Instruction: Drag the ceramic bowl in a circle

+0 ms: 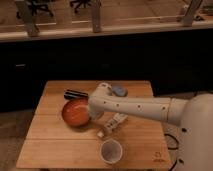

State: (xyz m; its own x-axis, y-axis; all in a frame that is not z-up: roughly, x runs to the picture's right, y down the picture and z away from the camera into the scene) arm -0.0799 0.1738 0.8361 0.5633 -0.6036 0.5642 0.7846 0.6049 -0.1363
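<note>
Gripper [91, 119] hidden behind arm's white elbow housing at right rim of ceramic bowl [76, 112]; contact with bowl not visible. Bowl's right edge covered by arm. Dark object [76, 94] just behind bowl: partly hidden, identity unclear. Blue-grey item [119, 91] right of bowl almost wholly in view. Small pale packet [114, 123] front-right of bowl: blurred.

Gripper [91, 120] at ceramic bowl [75, 112] right rim; cup [111, 151] in front, prob. apart.
</note>
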